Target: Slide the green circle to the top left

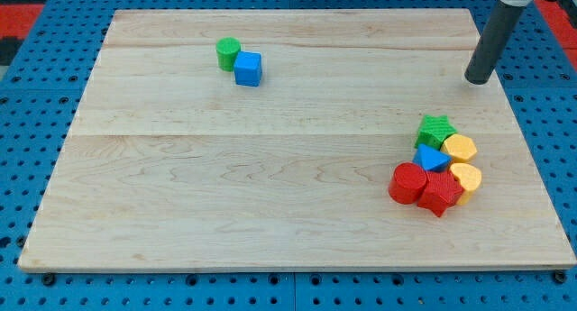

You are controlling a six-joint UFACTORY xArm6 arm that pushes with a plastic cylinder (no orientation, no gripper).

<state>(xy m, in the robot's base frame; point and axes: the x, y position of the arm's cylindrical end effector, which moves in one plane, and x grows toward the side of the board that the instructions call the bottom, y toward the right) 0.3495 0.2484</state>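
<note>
Sliding the green circle [228,53] to the far left corner is the step in hand; it sits left of centre toward the far side of the board [270,194], touching the blue cube [248,68], which lies just right and nearer. My tip [478,79] rests far right on the board, well apart from both. No fingers on this rig: a bare rod, nothing to open or close.

Judgement: bring the tip round to the circle's near-right side, where the cube stands, so wedge in carefully or approach from the right edge and push left and farther away. Keep the push centred; a round block may roll off line.

Containers: none visible. Near right, a tight cluster: green star [435,130], blue triangle [432,159], two yellow blocks [461,148] [467,178], red circle [407,182], red star [439,192].
</note>
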